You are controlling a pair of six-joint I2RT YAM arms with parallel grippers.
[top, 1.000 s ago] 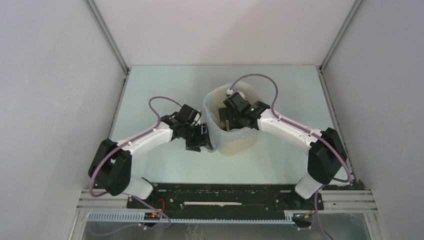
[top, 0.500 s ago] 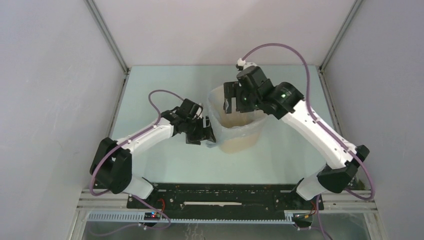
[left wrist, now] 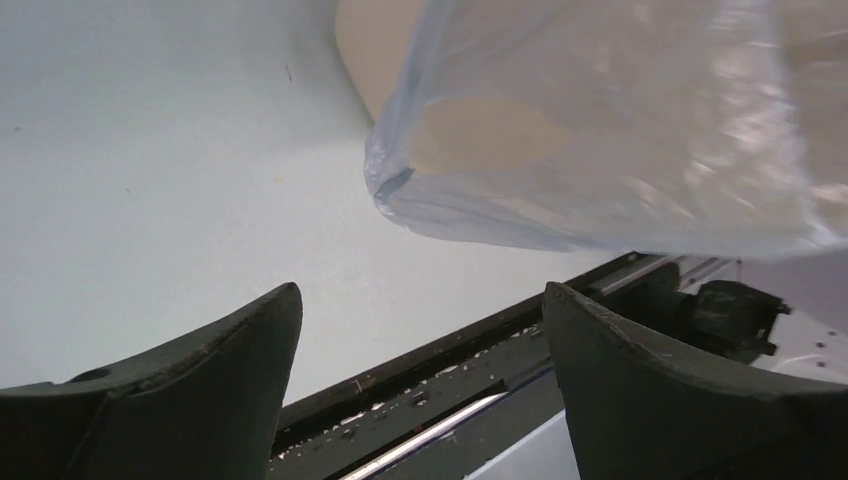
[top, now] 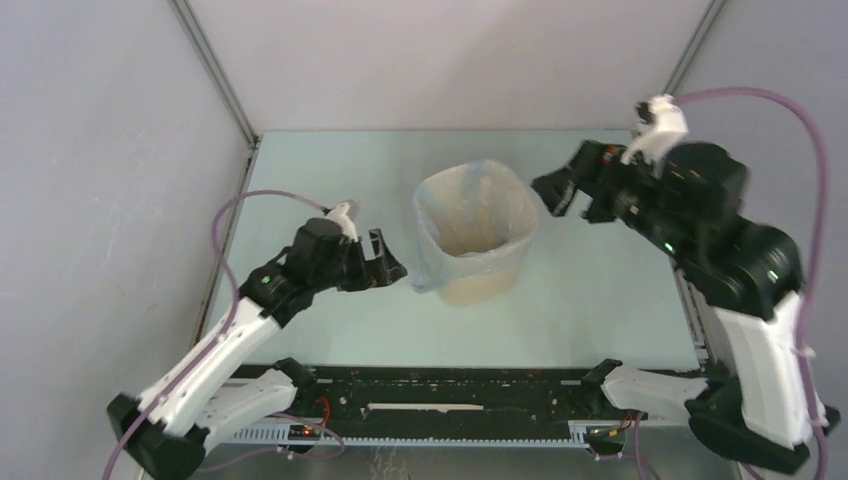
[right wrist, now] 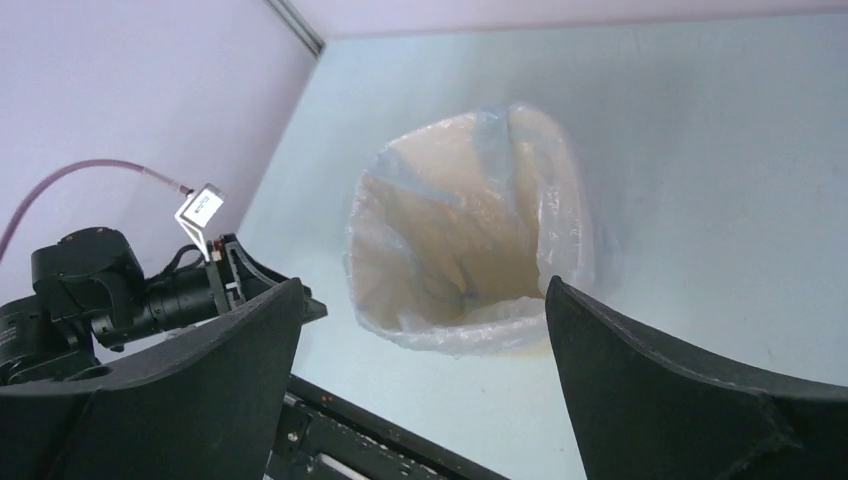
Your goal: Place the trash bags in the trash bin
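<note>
The beige trash bin (top: 476, 291) stands upright mid-table. The pale blue-grey trash bag (top: 432, 262) lines it, with its edge folded out over the rim and hanging down the outside. My left gripper (top: 388, 262) is open and empty, just left of the bin and apart from it. In the left wrist view (left wrist: 420, 292) the bag's overhang (left wrist: 600, 130) and the bare bin wall (left wrist: 372, 50) are ahead. My right gripper (top: 556, 190) is open and empty, raised to the right of the bin. The right wrist view (right wrist: 422, 286) looks down into the lined mouth (right wrist: 470, 325).
The black base rail (top: 450, 385) runs along the near table edge. Grey enclosure walls and metal posts (top: 215, 80) close in the left, right and back sides. The left arm's wrist (right wrist: 130, 290) shows in the right wrist view, left of the bin.
My right gripper rose out of the bin's mouth and swung up and to the right. My left gripper drew back left from the bin's left rim, and its arm lifted.
</note>
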